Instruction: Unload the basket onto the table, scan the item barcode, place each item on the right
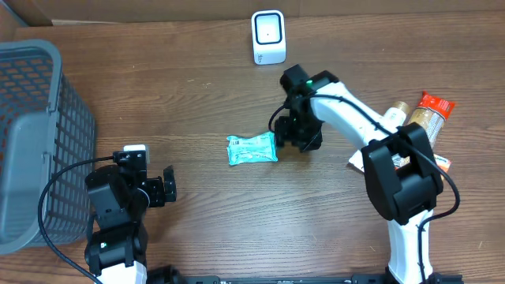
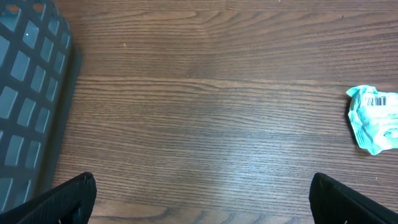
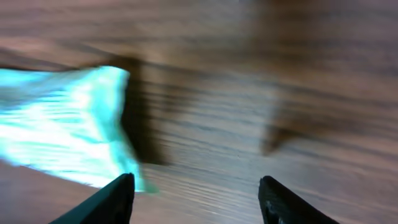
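- The wooden surface (image 1: 237,225) is carrying everything, with a grey mesh basket (image 1: 31,134) sitting at its left edge.
- The right arm is reaching in over the middle. Its right tool (image 3: 198,202) is hanging with its fingers apart, and only bare wood is showing between them.
- The left tool (image 2: 202,202) is raised on the left near the basket, its fingers spread wide with nothing between them.
- A white scanner (image 1: 268,37) is standing upright at the far edge, well apart from both tools.
- An orange-capped jar (image 1: 432,106) is lying beyond the right arm, its label too small to read.
- The teal packet (image 1: 252,148) is lying flat mid-surface, just beside the right tool on the basket side and outside its fingers. Whether they are touching cannot be told, as the right wrist view is showing it only as a blur.
- A white barcode label (image 2: 378,101) is showing clearly only in the left wrist view, its digits too small to read.
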Controlling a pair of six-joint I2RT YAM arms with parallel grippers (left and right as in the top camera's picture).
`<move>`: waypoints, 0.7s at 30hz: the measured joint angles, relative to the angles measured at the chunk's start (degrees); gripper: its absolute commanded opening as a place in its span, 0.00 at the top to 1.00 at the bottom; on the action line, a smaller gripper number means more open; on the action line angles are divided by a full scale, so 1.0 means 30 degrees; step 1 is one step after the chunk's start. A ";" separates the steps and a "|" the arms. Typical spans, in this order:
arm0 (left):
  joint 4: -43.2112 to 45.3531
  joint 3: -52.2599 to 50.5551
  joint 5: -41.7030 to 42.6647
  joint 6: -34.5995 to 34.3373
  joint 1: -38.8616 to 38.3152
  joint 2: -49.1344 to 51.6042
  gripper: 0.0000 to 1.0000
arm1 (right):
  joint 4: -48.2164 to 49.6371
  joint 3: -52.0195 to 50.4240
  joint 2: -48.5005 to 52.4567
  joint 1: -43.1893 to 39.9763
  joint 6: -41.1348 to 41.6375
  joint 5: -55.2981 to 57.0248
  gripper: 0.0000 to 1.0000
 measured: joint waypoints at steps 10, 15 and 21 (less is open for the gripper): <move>0.0000 0.0000 -0.0007 0.0000 0.0000 0.0000 0.00 | 0.2251 -0.0138 0.0000 -0.1049 -0.1537 -0.4874 0.28; 0.0000 0.0000 -0.0007 0.0000 0.0000 0.0000 0.00 | 0.4022 -0.1566 0.0000 -0.0794 -0.1501 -0.5697 0.28; 0.0000 0.0000 0.0000 0.0000 0.0000 0.0000 0.00 | 0.8684 -0.4350 -0.0087 -0.0663 -0.0393 -0.8029 0.37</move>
